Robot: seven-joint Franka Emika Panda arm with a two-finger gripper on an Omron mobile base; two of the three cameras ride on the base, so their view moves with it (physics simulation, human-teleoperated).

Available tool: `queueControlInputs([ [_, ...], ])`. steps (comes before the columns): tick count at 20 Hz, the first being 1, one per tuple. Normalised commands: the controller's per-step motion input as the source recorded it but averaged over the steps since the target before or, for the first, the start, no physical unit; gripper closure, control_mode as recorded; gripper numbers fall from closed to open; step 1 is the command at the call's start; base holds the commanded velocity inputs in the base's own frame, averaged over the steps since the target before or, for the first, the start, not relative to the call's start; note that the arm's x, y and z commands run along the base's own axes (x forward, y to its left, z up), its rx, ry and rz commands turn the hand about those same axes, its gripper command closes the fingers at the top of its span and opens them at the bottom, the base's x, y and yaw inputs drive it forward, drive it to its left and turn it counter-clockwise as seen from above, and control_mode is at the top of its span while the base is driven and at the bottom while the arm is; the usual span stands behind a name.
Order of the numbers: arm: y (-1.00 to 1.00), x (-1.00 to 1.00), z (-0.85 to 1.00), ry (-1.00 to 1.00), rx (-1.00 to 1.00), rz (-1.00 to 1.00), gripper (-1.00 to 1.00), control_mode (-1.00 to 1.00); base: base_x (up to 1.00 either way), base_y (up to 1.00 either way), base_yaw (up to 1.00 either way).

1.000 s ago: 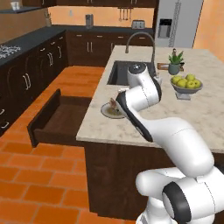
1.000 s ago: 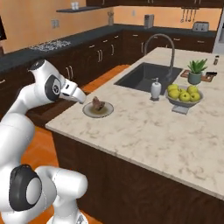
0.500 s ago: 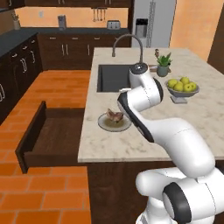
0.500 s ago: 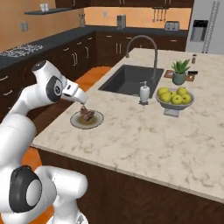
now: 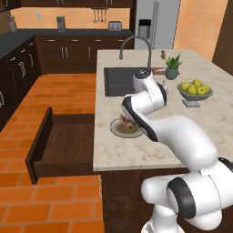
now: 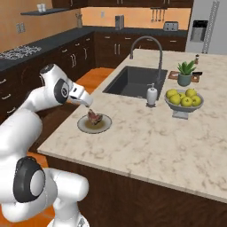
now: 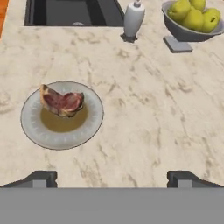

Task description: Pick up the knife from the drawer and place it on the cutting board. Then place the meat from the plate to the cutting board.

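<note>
The meat (image 7: 62, 102) was seen lying on the plate (image 7: 87, 130), toward its far side, the plate resting on the counter (image 7: 166, 122) near the edge above the pulled-out drawer (image 5: 68, 145), presumably so that both could be reached from one stance; no knife could be made out in the drawer, and the cutting board (image 6: 174, 75) was glimpsed far off behind the potted plant (image 6: 186, 73). The gripper (image 7: 113, 177) was held above the counter just beside the plate, its jaws spread fully apart and nothing held or touched.
</note>
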Motion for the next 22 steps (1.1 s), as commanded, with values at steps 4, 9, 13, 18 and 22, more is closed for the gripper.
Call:
queueControlInputs([
  [4,0.14,0.43,-0.61,0.29,-0.09,0.09,-1.00,-1.00,0.00,0.00,0.00],
  [9,0.47,0.25,-0.22,0.09,-0.25,0.05,-1.00,-1.00,0.00,0.00,0.00],
  [13,0.11,0.30,-0.18,0.13,-0.10,0.08,-1.00,-1.00,0.00,0.00,0.00],
  [18,0.00,0.47,-0.28,0.17,-0.01,0.08,-1.00,-1.00,0.00,0.00,0.00],
  [22,0.00,0.47,-0.47,0.15,-0.02,0.07,-1.00,-1.00,0.00,0.00,0.00],
])
